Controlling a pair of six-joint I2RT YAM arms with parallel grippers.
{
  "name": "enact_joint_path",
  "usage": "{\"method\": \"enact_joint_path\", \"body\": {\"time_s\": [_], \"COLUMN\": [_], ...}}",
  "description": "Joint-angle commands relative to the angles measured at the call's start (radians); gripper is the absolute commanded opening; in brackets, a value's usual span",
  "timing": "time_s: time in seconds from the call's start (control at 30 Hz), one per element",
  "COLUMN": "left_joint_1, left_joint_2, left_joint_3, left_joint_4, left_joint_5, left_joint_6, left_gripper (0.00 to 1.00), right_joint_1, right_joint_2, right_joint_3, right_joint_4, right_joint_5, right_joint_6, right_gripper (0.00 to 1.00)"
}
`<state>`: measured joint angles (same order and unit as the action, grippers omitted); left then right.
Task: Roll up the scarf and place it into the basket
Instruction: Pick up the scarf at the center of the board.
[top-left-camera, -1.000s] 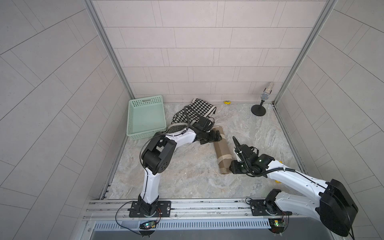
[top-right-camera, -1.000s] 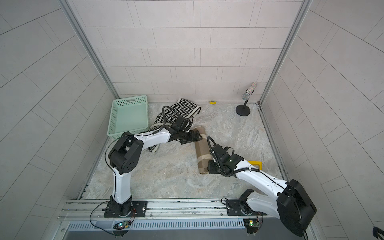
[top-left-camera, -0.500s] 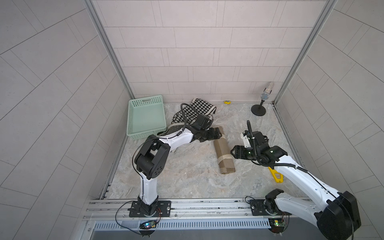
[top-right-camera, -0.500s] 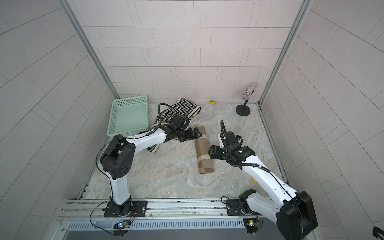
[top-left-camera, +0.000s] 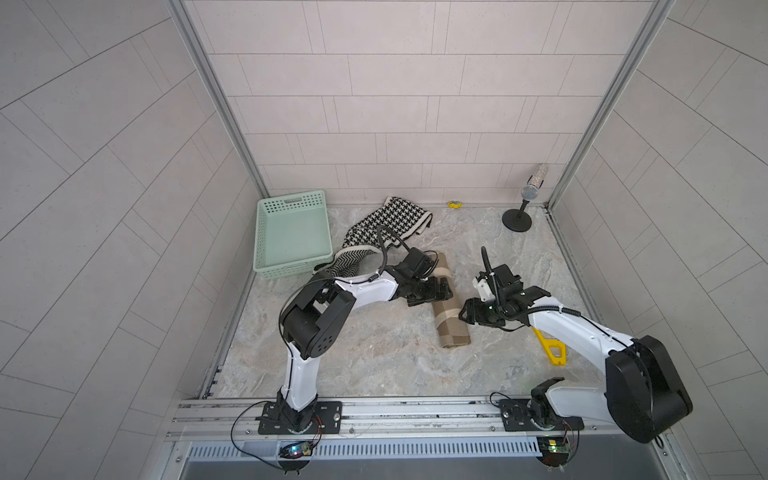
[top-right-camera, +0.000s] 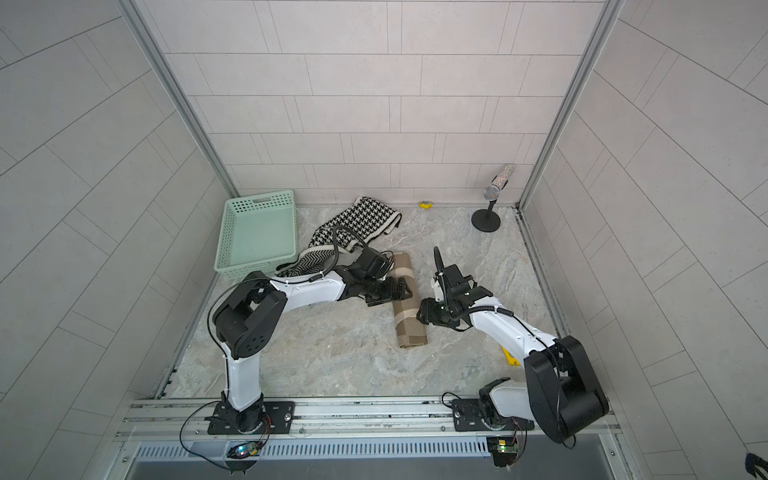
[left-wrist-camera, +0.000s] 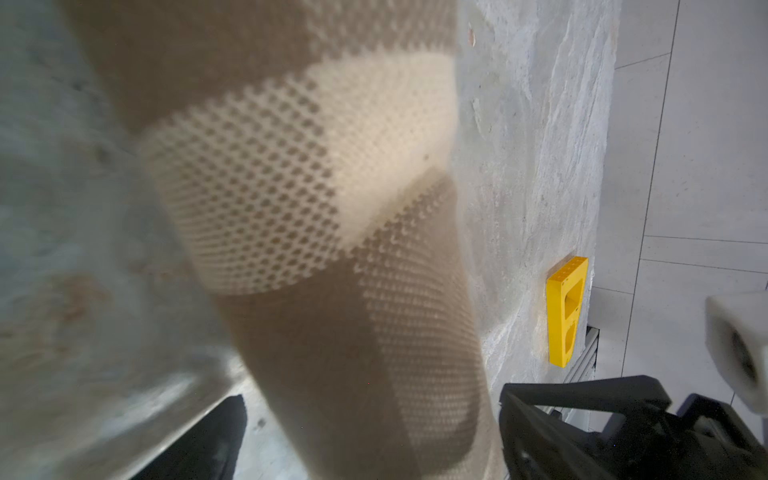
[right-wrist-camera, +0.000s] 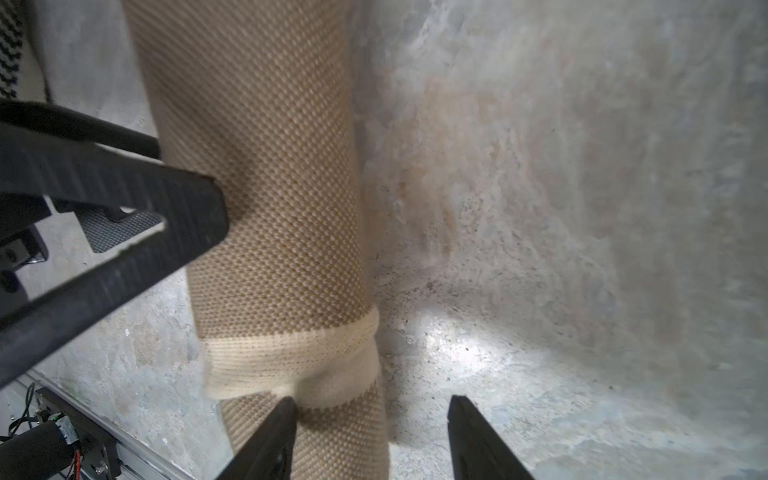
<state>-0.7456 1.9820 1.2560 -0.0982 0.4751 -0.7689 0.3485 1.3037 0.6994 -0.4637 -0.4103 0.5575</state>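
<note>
Pale tiled walls (top-left-camera: 395, 104) enclose a marbled floor (top-left-camera: 374, 353).

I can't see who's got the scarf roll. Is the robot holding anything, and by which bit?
Nothing is held. The left end effector and right end effector both stand open beside the rolled scarf on the table.

Scarf (top-left-camera: 453, 328) tan, cream bands; basket (top-left-camera: 291, 200) mint-green; second cloth (top-left-camera: 405, 216) black-white houndstooth; block (top-left-camera: 552, 353) yellow.
</note>
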Motion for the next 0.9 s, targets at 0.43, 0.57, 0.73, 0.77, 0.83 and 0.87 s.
{"method": "enact_joint_path", "body": {"time_s": [0.43, 0.57, 0.73, 0.77, 0.83, 0.87], "left_joint_1": [-0.032, -0.028, -0.009, -0.002, 0.023, 0.042], "left_joint_2": [0.205, 0.178, 0.053, 0.021, -0.034, -0.062], "left_joint_3": [0.074, 0.111, 0.159, 0.179, 0.215, 0.231], "left_joint_4": [0.022, 0.004, -0.091, -0.133, -0.215, -0.250], "left_joint_5": [-0.123, -0.147, -0.215, -0.237, -0.263, -0.263], "left_joint_6": [-0.048, 0.000, 0.175, 0.216, 0.287, 0.310], "left_gripper": [0.14, 0.00, 0.00, 0.00, 0.00, 0.00], "right_joint_1": [-0.007, -0.027, -0.051, -0.052, -0.054, -0.058], "right_joint_2": [0.074, 0.006, -0.169, -0.214, -0.301, -0.344], "right_joint_3": [-0.049, -0.012, 0.065, 0.077, 0.085, 0.094], "right_joint_4": [0.107, 0.032, -0.096, -0.110, -0.109, -0.113], "right_joint_5": [-0.007, -0.007, 0.009, 0.028, 0.055, 0.069], "right_joint_6": [0.018, -0.016, -0.065, -0.063, -0.086, -0.088], "right_gripper": [0.56, 0.58, 0.64, 0.65, 0.67, 0.69]}}
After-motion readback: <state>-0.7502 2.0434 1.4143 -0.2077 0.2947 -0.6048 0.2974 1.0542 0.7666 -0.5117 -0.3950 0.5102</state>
